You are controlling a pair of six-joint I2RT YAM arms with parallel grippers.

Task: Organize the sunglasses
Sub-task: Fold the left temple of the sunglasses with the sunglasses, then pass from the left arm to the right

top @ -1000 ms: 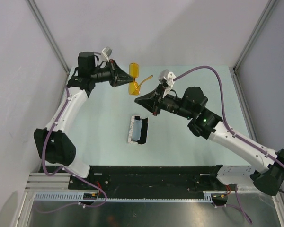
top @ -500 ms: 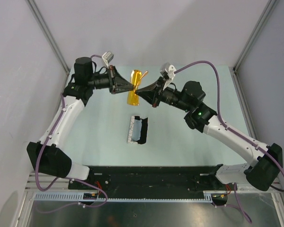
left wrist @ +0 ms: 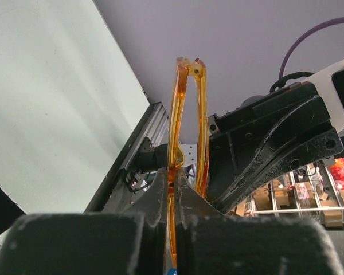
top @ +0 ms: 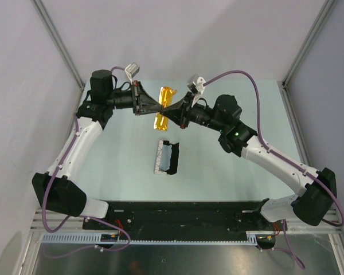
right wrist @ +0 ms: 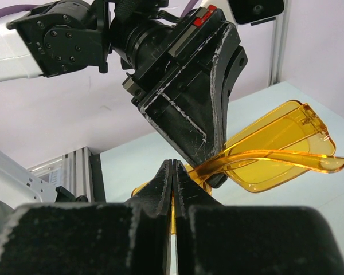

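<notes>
Between the two claws, up off the table, the sunglasses (right wrist: 275, 143) hang with their thin frame pinched in the left gripper (left wrist: 172, 175), which is clamped shut on it. Facing it, the right gripper (right wrist: 172, 166) is closed on nothing, its tip seemingly touching one slim arm. Folding that arm calls for a slow, level push toward the lenses while the left grip holds firm. Below both claws lies the open case (top: 167, 157).
</notes>
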